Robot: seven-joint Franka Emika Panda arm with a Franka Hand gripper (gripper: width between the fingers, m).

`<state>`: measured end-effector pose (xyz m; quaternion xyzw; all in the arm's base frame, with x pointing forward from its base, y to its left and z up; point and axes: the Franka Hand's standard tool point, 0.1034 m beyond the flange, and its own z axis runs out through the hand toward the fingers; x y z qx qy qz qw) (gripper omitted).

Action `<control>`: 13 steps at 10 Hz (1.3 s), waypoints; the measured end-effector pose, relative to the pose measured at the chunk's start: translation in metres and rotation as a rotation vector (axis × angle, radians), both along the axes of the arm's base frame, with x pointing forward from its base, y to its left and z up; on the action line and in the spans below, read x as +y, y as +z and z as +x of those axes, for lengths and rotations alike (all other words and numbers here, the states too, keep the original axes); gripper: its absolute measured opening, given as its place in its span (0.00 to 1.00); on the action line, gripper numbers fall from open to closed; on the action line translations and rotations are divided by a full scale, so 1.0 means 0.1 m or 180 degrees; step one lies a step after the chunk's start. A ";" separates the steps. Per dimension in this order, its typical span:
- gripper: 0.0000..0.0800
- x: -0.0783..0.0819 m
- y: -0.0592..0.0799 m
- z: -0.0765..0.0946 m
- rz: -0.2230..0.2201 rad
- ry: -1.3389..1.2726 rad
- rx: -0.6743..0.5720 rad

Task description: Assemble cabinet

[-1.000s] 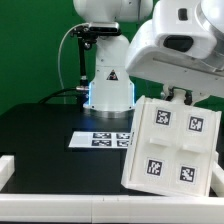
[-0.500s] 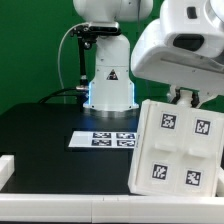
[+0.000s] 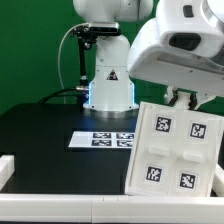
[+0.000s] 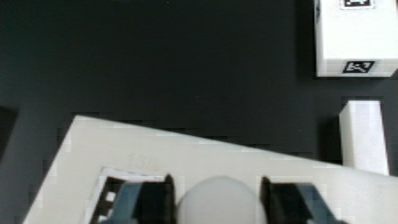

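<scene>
The cabinet body (image 3: 172, 150) is held tilted below the jaws, which are judged to be clamped on the white knob on its upper side alone; whether its lower edge touches the tabletop (image 3: 45, 130) cannot be told. With so narrow a hold the body could be swung or slipped loose, and the smaller tagged panel (image 4: 356, 40) lying beyond the jaws could be struck

The marker board (image 3: 95, 140) lies flat on the black table (image 3: 45, 135) near the frame's centre. A green wall (image 3: 30, 50) fills the upper left behind it.
</scene>
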<state>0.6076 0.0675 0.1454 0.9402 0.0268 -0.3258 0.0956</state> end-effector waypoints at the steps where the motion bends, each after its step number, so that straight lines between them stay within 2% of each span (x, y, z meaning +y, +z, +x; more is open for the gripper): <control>1: 0.28 -0.03 -0.02 0.12 0.0155 0.0177 -0.0119; 2: 0.28 -0.08 -0.03 0.18 0.0225 0.0238 -0.0187; 4: 0.28 -0.12 -0.03 0.23 0.0257 0.0097 -0.0255; 6: 0.28 -0.02 0.00 0.24 0.0132 -0.0289 -0.0347; 9: 0.28 0.19 0.00 0.19 -0.0015 -0.0260 -0.0401; 10: 0.28 0.19 -0.01 0.15 -0.0033 -0.0239 -0.0386; 12: 0.28 0.10 -0.02 0.12 0.0060 -0.0047 -0.0418; 13: 0.28 0.05 -0.02 0.10 0.0019 0.0087 -0.0386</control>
